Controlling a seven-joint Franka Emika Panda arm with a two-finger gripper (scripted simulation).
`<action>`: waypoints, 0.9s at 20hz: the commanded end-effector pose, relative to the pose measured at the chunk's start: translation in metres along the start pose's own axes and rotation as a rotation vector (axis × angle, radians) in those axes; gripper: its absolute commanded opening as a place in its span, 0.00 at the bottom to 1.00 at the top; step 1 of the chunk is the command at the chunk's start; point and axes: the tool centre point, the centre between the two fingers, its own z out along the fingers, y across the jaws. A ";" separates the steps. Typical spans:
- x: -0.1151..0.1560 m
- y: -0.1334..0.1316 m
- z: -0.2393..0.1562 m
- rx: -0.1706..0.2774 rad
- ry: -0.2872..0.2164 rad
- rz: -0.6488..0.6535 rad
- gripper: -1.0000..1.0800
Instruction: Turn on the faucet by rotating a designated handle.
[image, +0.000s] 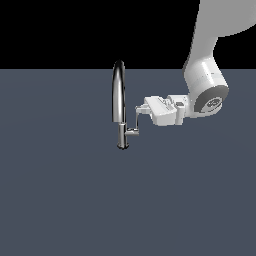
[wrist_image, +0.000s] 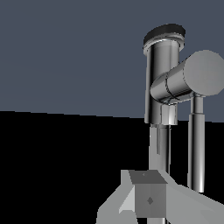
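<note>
The chrome faucet (image: 118, 95) stands upright with its tall arched spout and short base (image: 122, 140). Its handle (image: 138, 122) is a short stub with a thin upright blade on the exterior view's right of the base. My gripper (image: 140, 108) reaches in horizontally from the exterior view's right, with its fingertips at the top of the blade. The fingers look shut together and hold nothing. In the wrist view the fingertips (wrist_image: 148, 199) sit low in the picture. The faucet base (wrist_image: 162, 74), the stub (wrist_image: 186, 81) and the blade (wrist_image: 197, 144) are close ahead.
The faucet stands on a flat dark grey-blue surface (image: 60, 190). My white arm (image: 207, 85) comes down from the exterior view's upper right. Nothing else shows.
</note>
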 end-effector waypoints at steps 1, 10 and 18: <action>0.010 -0.002 0.003 0.026 -0.026 0.024 0.00; 0.021 -0.003 0.007 0.052 -0.051 0.049 0.00; 0.016 0.012 0.007 0.052 -0.051 0.050 0.00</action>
